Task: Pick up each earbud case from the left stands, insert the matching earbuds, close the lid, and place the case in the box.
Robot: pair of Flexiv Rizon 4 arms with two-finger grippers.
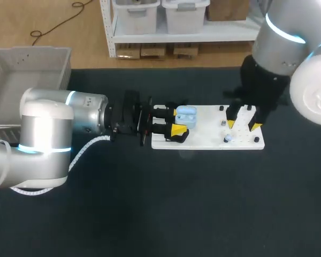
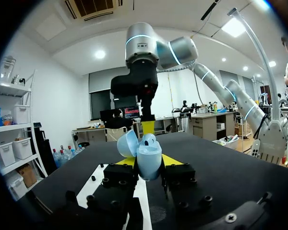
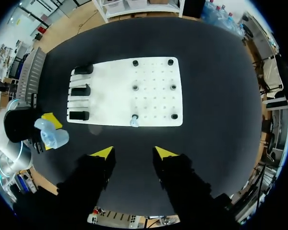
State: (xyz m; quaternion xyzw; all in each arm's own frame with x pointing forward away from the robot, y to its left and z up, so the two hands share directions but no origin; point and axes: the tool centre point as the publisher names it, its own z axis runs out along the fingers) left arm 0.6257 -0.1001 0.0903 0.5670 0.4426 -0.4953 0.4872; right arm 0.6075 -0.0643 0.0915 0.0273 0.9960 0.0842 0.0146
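Far left on the dark table [image 1: 150,214]: pale grey slatted plastic box [image 1: 29,69]. Next, left gripper [image 1: 179,122], lying level over the left end of the flat white pegged board [image 1: 208,142], clamped from both sides on the light blue rounded earbud case [image 1: 185,113], lid hinged open. Along that end, black stands [image 3: 81,90]. Further right, small pale earbud [image 1: 228,138] on the board near its nearer edge. Above the board's right end, right gripper [image 1: 242,125], fingers apart, gripping nothing.

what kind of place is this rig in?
Probably a robotics lab bench: white pegged fixture board on a dark table, left pincer holding an open light-blue earbud case, right pincer over the board, grey box alongside.
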